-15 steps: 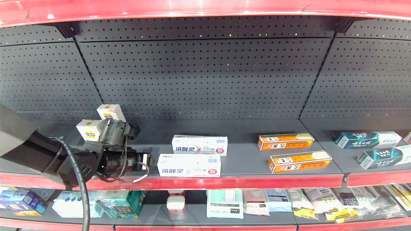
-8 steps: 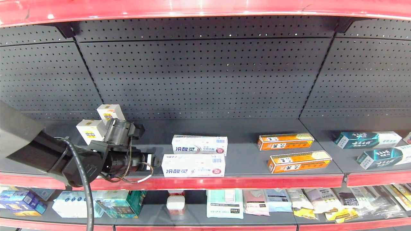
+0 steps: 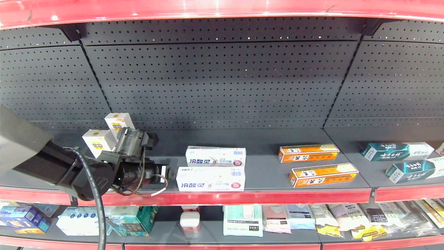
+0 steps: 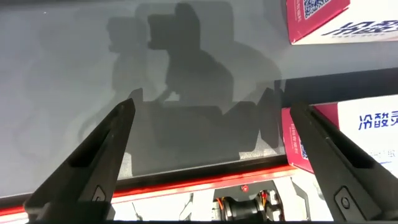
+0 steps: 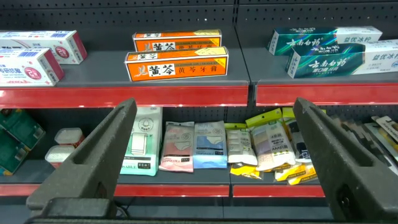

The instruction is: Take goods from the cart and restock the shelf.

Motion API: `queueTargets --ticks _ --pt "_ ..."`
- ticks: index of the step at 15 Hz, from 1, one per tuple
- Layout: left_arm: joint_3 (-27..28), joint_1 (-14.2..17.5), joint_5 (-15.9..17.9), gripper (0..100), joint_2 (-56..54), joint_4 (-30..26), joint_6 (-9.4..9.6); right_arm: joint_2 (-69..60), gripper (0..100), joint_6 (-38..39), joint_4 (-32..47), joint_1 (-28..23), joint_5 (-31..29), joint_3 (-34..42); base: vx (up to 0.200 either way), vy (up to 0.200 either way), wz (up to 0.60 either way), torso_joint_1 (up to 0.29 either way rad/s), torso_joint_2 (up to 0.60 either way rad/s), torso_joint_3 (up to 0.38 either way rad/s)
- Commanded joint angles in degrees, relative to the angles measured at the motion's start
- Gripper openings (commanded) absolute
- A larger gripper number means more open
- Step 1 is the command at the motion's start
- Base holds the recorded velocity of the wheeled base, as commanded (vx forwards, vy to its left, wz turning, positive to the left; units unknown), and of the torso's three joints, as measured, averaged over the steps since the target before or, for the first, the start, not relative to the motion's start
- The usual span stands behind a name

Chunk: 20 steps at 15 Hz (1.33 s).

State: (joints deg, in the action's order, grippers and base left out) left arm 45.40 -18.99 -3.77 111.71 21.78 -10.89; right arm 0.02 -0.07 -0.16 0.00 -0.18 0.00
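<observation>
White toothpaste box [image 3: 210, 179], front of 2, lies flat on the grey shelf [image 3: 263, 173] along its red lip [image 3: 277, 197]. Left tool [image 3: 169, 172]: fingers apart, empty, just beside the box's left end. Right tool [image 5: 214, 106]: fingers apart, empty, facing the shelf. Risk: a finger catching that end would likely skew the box or tip it over the lip.

The shelf [image 3: 263, 173] is dark grey with a glossy red lip, its back panel [image 3: 222, 80] dotted with small holes. The front box [image 3: 210, 179] is white with blue lettering (pink-red end mark); at its three o'clock lie orange-and-yellow boxes [image 3: 323, 174], then teal-and-white boxes [image 3: 397, 151].
</observation>
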Motion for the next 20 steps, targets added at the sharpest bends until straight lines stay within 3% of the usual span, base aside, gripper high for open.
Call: queueTargets --ticks 1,13,20 --pt "0.0 -0.2 0.0 100 0.2 0.0 -0.01 0.0 100 0.0 0.0 0.0 0.0 0.0 0.000 0.000 0.00 0.000 0.00 0.000" --pt "1.0 -0.6 -0.3 100 0.8 -0.1 0.08 0.0 100 0.0 0.0 0.0 0.0 0.0 0.000 0.000 0.00 0.000 0.00 0.000" --pt "-1.0 1.8 -0.2 100 -4.4 -2.2 0.25 0.0 100 0.0 0.0 0.0 0.0 0.0 0.000 0.000 0.00 0.000 0.00 0.000"
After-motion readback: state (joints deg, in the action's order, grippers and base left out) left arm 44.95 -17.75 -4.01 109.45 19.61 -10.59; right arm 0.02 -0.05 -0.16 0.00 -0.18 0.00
